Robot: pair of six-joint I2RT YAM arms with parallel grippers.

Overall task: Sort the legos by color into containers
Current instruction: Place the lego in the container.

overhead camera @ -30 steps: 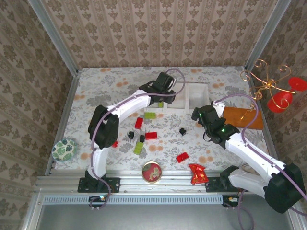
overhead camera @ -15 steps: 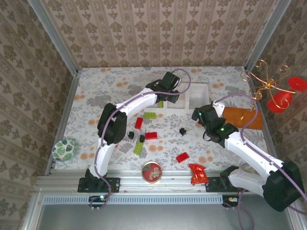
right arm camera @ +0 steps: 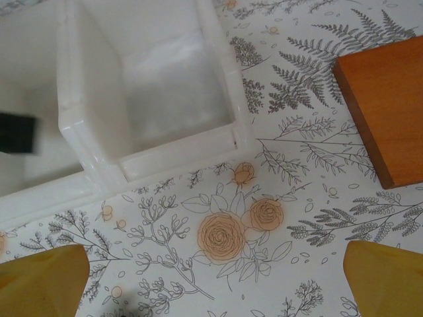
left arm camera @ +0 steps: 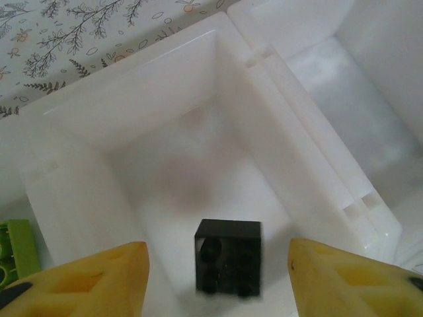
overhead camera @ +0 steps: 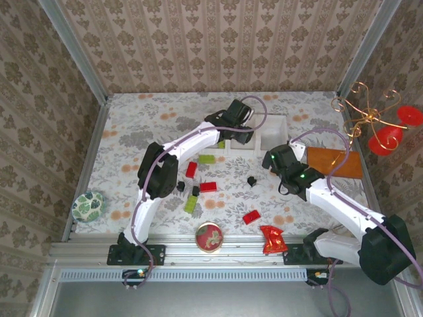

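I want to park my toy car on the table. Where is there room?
The far-left corner, between the bowl and the left arm, is bare. So is the strip between the tray and the orange board. The middle is crowded with legos.

Red-topped round tin (overhead camera: 209, 236), crumpled red wrapper (overhead camera: 273, 240), flat orange board (overhead camera: 334, 162)

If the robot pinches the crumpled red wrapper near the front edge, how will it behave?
The crumpled red wrapper looks thin and creased, so it probably weighs little and would crush when pinched. Its shiny surface suggests it may slip or slide if pushed.
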